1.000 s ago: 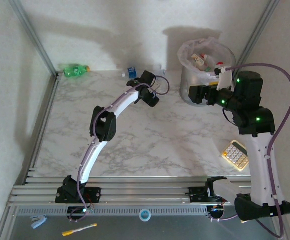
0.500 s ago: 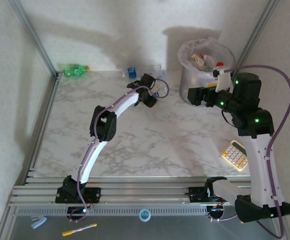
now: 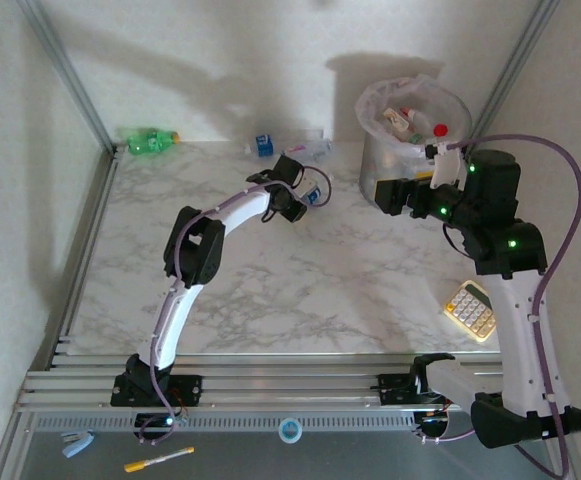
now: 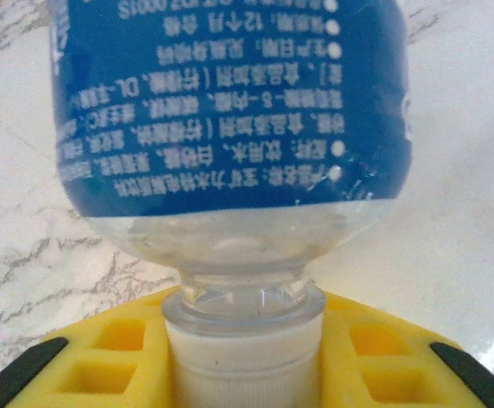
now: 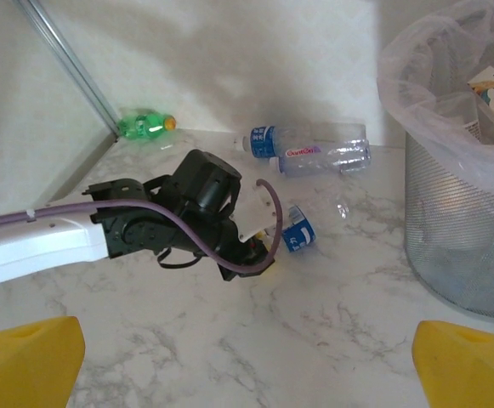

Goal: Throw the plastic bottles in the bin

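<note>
The blue-label bottle (image 4: 229, 110) is clamped at its neck between the fingers of the left claw (image 4: 245, 357), body projecting ahead over the tabletop (image 4: 25, 212). The bin (image 3: 375, 165) stands right of that claw, just beside the right claw (image 3: 388, 193), which is fully open.

Beige calculator (image 3: 470, 310) is lying at right edge of marble table (image 3: 300, 290). Yellow pen (image 3: 158, 460) and pale blue item (image 3: 77, 443) are resting below the front rails (image 3: 270, 385).

You have a blue-label bottle (image 4: 229, 127) clamped at its cap, a green bottle (image 3: 148, 141) lying far left, and the bin (image 5: 459, 221) upright far right.
</note>
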### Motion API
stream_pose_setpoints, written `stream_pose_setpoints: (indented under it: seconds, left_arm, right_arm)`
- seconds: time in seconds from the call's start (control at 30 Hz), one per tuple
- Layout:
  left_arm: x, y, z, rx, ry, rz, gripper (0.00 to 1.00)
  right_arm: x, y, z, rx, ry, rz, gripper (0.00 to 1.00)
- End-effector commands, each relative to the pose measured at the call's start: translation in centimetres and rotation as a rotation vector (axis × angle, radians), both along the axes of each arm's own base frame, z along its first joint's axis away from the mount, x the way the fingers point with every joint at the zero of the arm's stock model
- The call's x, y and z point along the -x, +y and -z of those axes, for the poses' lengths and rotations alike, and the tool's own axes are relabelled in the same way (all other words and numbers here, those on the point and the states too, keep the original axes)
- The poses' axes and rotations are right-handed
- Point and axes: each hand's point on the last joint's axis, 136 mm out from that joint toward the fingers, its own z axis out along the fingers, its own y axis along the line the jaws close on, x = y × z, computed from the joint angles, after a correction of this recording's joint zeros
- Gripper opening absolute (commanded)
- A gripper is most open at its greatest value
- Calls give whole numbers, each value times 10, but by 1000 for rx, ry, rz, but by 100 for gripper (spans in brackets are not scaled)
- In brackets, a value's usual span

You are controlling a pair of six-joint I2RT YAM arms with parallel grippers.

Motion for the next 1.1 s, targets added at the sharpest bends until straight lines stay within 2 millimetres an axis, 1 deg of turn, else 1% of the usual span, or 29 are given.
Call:
stream_pose_setpoints:
  seconds: [0.0, 0.13, 0.2, 0.23, 0.33, 0.47, 0.57, 0.67, 0.83, 0.9, 1.07]
  left_arm:
    - [-2, -10, -43, 83, -84, 9, 22]
    - [6, -11, -54, 104, -100, 11, 16]
    - [14, -13, -63, 123, -113, 13, 14]
    - [18, -14, -69, 138, -129, 14, 14]
    - [37, -19, -104, 233, -206, 17, 14]
    - [71, -26, -151, 341, -302, 40, 15]
    - [98, -33, -173, 374, -348, 65, 15]
    - [123, -43, -195, 403, -402, 94, 15]
    - [159, -54, -225, 459, -465, 126, 16]
    - [172, -59, -236, 476, -490, 139, 16]
    - [199, -68, -256, 513, -532, 167, 16]
  right_arm:
    - [2, 4, -7, -17, -34, -17, 99]
    - [1, 4, -3, -26, -21, -12, 99]
    - [-1, 5, 3, -34, 6, -9, 99]
    - [-1, 5, 6, -38, 20, -8, 99]
    - [-3, 5, 16, -52, 72, 11, 99]
    - [-7, 6, 21, -93, 128, 30, 99]
    - [-9, 11, 15, -146, 141, 21, 99]
    - [-10, 23, 7, -220, 153, -26, 99]
    - [-13, 34, 2, -311, 180, -66, 99]
    - [-15, 36, 4, -326, 195, -66, 99]
    - [-21, 41, 15, -361, 247, -73, 99]
